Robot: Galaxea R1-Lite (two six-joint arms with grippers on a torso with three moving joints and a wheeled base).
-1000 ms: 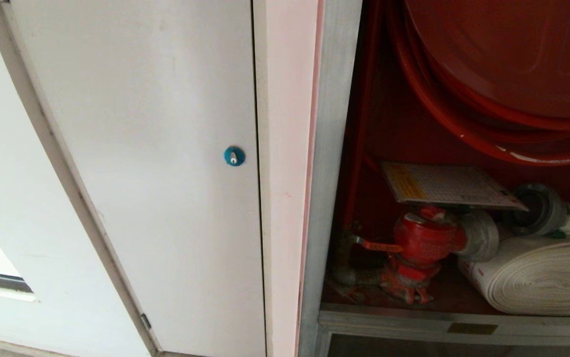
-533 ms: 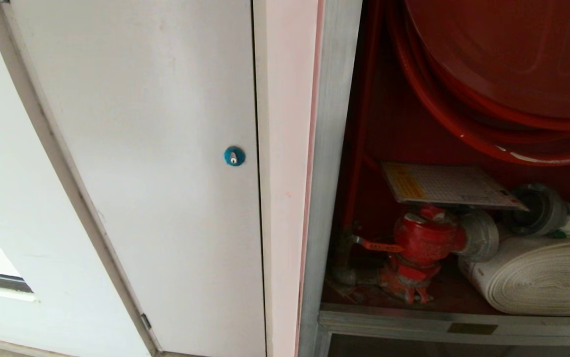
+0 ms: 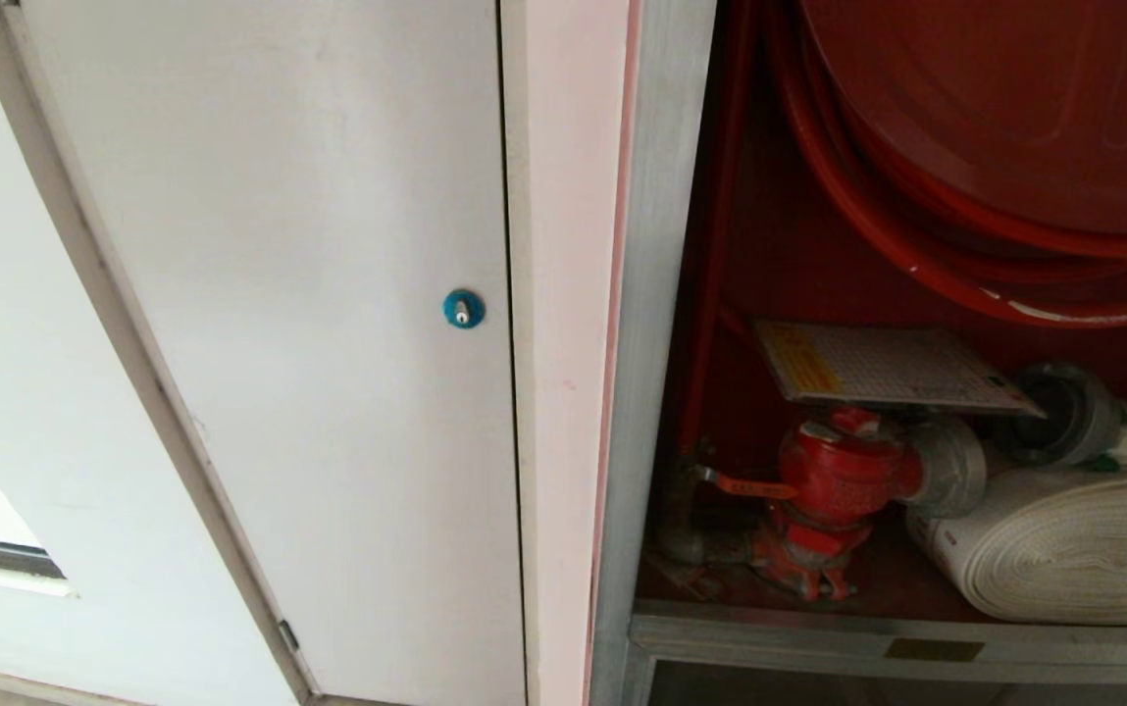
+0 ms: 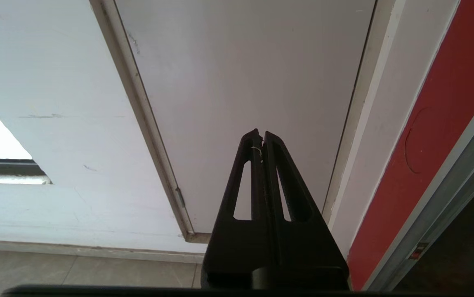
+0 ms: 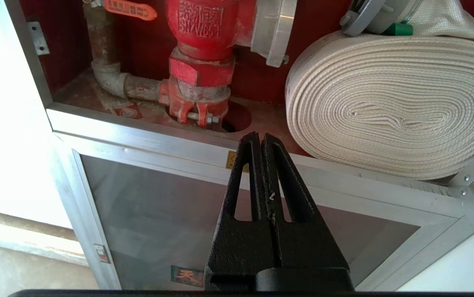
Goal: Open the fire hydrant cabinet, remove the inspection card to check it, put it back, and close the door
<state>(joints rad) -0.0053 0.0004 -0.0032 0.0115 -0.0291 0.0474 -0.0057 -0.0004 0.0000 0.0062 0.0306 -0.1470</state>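
Nothing is changing in the head view since the earlier frames: the cabinet [image 3: 656, 324] is standing open in the same place, and the card [image 3: 887, 368] is lying just as before. Neither arm is showing in that view.

Inside the red interior, the inspection card is resting flat on top of the red valve [image 3: 843, 476], tilted a little, with its yellow band on the left end. To the right of the valve a rolled white hose [image 3: 1063, 549] is lying on the cabinet floor, touching the valve's silver coupling. Above them a red hose reel [image 3: 1004, 108] is filling the upper part. On the left of the cabinet a white door [image 3: 308, 343] with a small blue lock [image 3: 463, 309] is standing closed.

In the right wrist view the right gripper [image 5: 260, 138] is hanging in front of the cabinet's lower frame rail, below the valve [image 5: 201, 49] and beside the roll of hose [image 5: 389, 107]. Its two black fingers are pressed together and are holding nothing. Below the rail a smaller glass panel [image 5: 158, 198] is showing.

In the left wrist view the left gripper [image 4: 260, 135] is pointing at the white door [image 4: 241, 82], apart from it. Its fingers are also together and empty. I cannot see the cabinet's own glass door clearly in any view.
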